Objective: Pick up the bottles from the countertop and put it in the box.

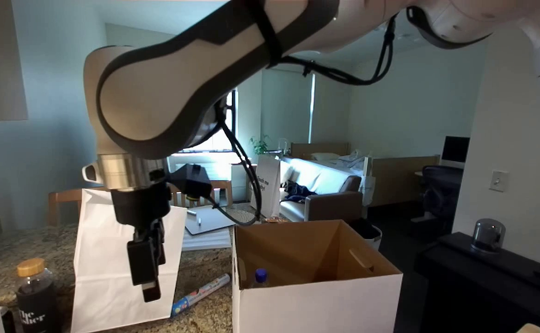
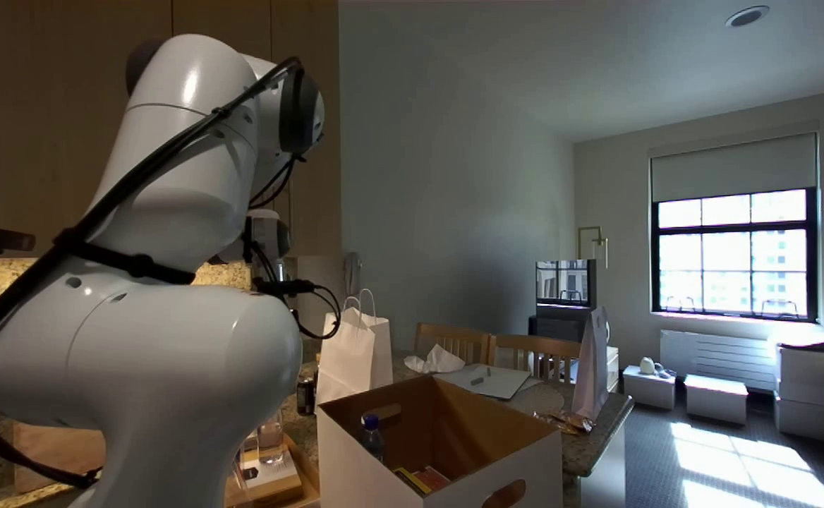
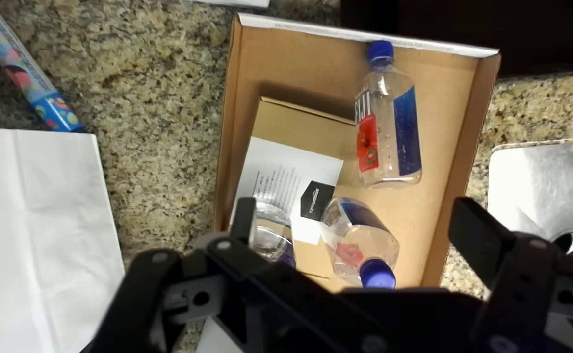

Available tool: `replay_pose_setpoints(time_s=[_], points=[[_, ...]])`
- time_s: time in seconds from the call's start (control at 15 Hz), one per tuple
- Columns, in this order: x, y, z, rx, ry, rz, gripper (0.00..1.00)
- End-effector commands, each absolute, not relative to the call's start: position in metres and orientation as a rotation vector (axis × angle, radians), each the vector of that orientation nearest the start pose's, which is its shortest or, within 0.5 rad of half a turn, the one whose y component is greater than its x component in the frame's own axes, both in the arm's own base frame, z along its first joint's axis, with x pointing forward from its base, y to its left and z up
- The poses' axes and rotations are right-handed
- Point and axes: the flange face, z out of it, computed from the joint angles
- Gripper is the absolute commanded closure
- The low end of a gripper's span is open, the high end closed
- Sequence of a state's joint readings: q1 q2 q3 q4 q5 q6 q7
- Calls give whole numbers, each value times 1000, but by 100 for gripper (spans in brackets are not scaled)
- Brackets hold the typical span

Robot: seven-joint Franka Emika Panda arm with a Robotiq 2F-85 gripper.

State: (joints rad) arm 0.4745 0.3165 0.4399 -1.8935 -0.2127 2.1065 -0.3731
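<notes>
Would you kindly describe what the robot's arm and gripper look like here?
The arm has glossy white, rounded segments with dark grey trim. Black cables run along it, held by black straps, and a shiny metal collar sits at the wrist. The gripper is black, with two blocky fingers and round, greyish bolt heads on its linkages.

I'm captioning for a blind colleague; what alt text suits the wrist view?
Open gripper above a shallow cardboard tray holding clear blue-capped bottles and a carton, on a speckled countertop. A white paper bag is at left.
</notes>
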Motion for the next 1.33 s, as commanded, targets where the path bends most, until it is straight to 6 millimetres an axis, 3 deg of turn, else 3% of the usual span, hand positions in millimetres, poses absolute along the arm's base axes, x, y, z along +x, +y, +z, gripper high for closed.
replay_pose_setpoints(time_s=[0.0, 0.13, 0.6, 1.0, 1.27], points=[[401, 507, 302, -2432, -2094, 201, 0], [409, 525, 287, -2385, -2126, 254, 0], [429, 580, 269, -2355, -2110, 120, 0], [447, 592, 234, -2372, -2086, 172, 0], [460, 597, 227, -2420, -2065, 117, 0]])
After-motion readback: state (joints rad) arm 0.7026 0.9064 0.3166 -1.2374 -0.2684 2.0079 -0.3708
